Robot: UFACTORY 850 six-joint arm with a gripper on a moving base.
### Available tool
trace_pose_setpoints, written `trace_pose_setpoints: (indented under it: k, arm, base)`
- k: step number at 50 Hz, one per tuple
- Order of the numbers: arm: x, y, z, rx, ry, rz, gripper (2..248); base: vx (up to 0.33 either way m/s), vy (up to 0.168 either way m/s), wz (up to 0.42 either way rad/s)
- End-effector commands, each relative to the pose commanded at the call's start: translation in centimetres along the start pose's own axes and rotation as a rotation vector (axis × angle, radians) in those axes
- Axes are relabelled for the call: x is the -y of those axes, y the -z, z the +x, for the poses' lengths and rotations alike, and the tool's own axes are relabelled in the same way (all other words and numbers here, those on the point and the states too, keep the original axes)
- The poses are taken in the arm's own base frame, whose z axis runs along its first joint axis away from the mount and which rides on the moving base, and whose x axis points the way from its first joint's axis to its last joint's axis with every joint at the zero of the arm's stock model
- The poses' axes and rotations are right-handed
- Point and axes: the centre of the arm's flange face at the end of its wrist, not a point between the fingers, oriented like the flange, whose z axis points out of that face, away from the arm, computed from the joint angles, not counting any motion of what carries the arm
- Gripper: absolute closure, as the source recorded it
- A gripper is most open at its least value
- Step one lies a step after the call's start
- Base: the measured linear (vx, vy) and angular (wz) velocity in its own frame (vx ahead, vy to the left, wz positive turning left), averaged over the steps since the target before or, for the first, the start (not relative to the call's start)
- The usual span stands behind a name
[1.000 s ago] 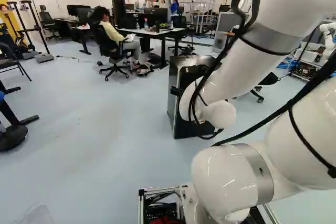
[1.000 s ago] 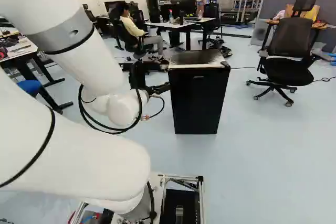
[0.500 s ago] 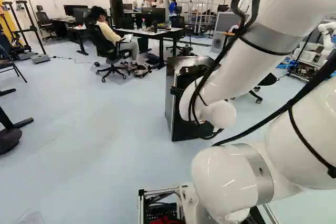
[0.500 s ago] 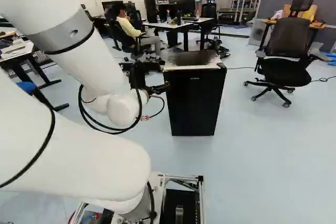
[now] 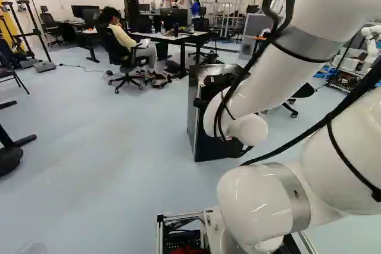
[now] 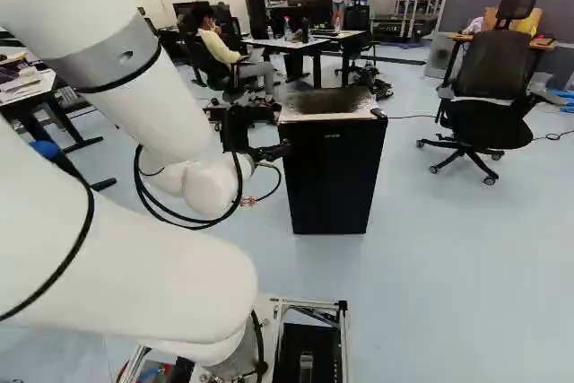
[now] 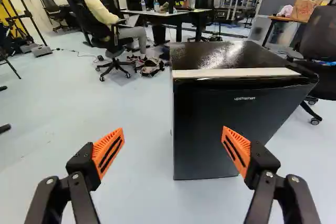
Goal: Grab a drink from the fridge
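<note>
The fridge (image 7: 199, 124) looks smooth, its black top (image 7: 194, 56) glossy.

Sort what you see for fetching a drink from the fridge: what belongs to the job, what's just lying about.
Part of the job:
- Black fridge, door shut
- Gripper, open

Just lying about:
- Bottles on the desk
- Paper bag
- Black office chair at the right of the right base view
</note>
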Motion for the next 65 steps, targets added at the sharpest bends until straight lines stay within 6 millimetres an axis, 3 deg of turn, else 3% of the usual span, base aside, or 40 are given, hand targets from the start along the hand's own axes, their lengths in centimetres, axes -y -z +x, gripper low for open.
trace_pose_setpoints:
  k: [34, 65]
  arm:
    - [0.0, -0.3, 0.2, 0.002, 0.000, 0.000, 3]
    - [1.9, -3.8, 1.8, 0.016, -0.064, -0.028, 3]
  base:
    - [0.024, 0.000, -0.001]
    - [0.000, 0.000, 0.000]
